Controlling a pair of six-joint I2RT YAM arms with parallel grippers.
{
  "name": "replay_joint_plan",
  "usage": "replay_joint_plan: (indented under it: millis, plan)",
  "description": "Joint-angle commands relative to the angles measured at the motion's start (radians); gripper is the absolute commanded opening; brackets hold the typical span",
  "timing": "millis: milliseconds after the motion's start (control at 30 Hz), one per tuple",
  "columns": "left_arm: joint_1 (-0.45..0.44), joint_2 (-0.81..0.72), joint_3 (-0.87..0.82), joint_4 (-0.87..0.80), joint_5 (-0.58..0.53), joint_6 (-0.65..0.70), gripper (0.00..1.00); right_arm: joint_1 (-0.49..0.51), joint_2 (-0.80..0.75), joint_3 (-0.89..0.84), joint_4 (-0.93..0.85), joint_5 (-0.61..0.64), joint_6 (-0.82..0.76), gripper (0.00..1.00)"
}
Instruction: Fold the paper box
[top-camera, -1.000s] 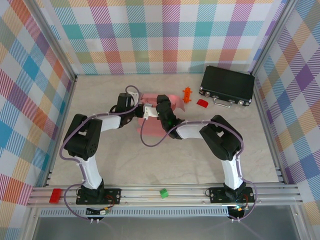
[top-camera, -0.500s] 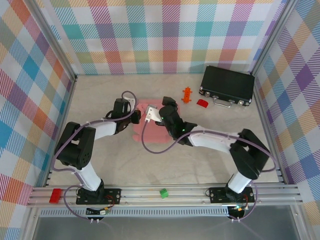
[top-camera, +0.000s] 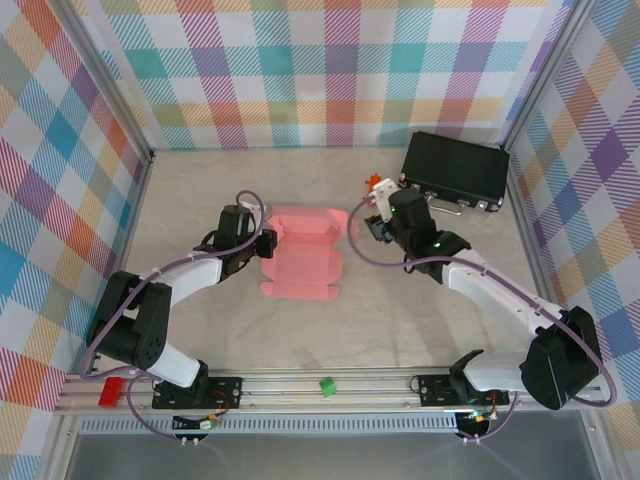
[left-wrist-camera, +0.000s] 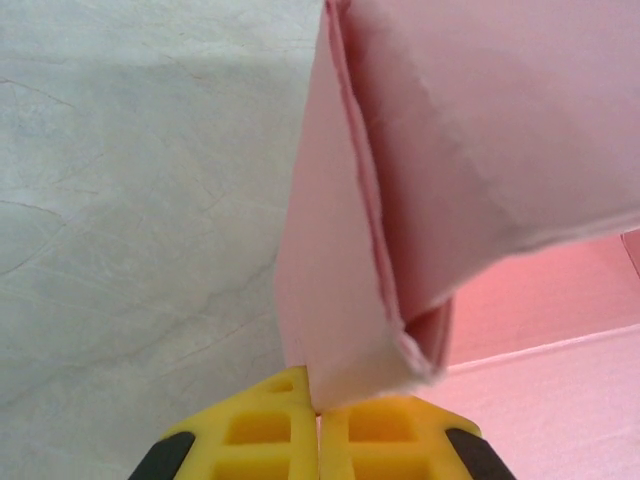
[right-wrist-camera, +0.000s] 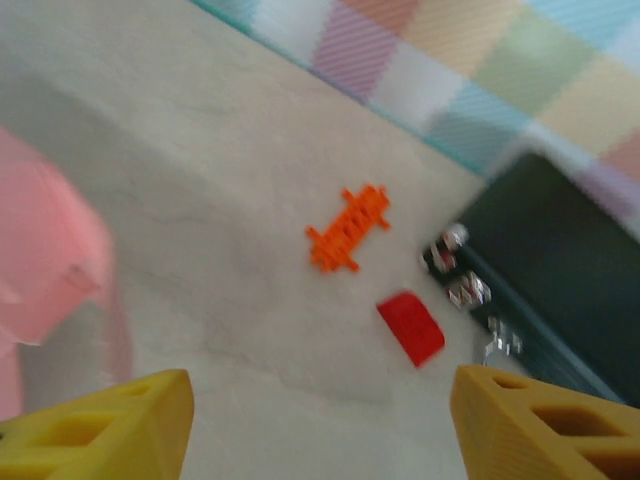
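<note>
Table (top-camera: 180, 330): one black case (top-camera: 455, 168) at far right corner. One paper box (top-camera: 300, 262) mid-table, part folded, long axis near-to-far. Left gripper (left-wrist-camera: 318, 418), nearer, clamped on box's raised left flap. Right gripper (right-wrist-camera: 320, 390): jaws apart, empty, box to its left. One orange toothed piece (right-wrist-camera: 348, 228), one red block (right-wrist-camera: 411, 328) beside case.
</note>
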Motion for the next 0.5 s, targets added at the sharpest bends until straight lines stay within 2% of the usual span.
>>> replay_joint_plan:
  millis: [0,133,267,467]
  plan:
    - [-0.022,-0.024,0.004,-0.058,-0.028,-0.001,0.06,-0.068,-0.005,-0.019,-0.119,-0.114,0.166,0.63]
    - [-0.056,-0.009,0.018,-0.093,-0.061,-0.002,0.05,-0.108,0.052,-0.010,-0.142,-0.190,0.165,0.57]
    - [-0.092,0.014,0.026,-0.103,-0.106,-0.011,0.05,-0.108,0.129,0.006,-0.137,-0.269,0.150,0.56]
    - [-0.108,0.041,0.030,-0.098,-0.126,-0.022,0.05,-0.109,0.257,0.050,-0.151,-0.278,0.160,0.56]
